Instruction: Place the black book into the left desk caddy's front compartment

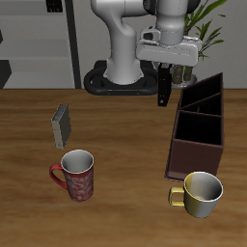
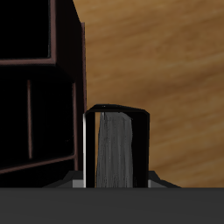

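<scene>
I had the black book (image 1: 165,89) clamped in the gripper (image 1: 166,71), hanging upright in the air above the desk (image 1: 116,135), toward its back edge and just beside the far end of the left desk caddy (image 1: 200,125). In the wrist view the black book (image 2: 115,147) stood on end between the fingers, its pale page edges facing the camera, with the left desk caddy's (image 2: 52,96) dark wall and dividers close alongside it. I judged this to be the carry step: the book was lifted clear of the desk but not yet over any compartment. The front compartment lay at the caddy's end nearest the desk's back edge, so the next move called for raising the book and bringing it sideways over the caddy's rim, keeping it above the slanted dividers, then lowering it straight in before opening. A grey book (image 1: 62,123) lay farther out on the desk, a red mug (image 1: 77,175) stood near the front edge, and a yellow mug (image 1: 200,192) stood just before the caddy's near end, none of them in my path.
</scene>
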Available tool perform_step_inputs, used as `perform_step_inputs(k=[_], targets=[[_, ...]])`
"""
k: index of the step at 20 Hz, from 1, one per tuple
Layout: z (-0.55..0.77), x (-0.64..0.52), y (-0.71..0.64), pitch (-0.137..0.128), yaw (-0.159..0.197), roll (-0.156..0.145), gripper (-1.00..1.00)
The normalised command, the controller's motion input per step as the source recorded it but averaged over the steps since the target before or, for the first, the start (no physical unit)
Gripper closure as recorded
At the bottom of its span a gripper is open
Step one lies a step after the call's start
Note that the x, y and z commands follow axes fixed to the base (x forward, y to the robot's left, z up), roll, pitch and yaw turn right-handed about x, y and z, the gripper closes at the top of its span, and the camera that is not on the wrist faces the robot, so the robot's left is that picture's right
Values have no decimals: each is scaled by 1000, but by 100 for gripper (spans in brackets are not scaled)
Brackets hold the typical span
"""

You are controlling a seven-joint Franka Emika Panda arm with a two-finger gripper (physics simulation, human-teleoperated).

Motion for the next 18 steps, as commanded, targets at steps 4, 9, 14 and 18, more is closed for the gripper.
perform_step_inputs(k=[4,9,14,18], targets=[[213,34,200,-39,34,35,100],[201,72,102,-25,10,26,100],[47,97,41,7,8,12,100],[56,152,129,6,-3,28,100]])
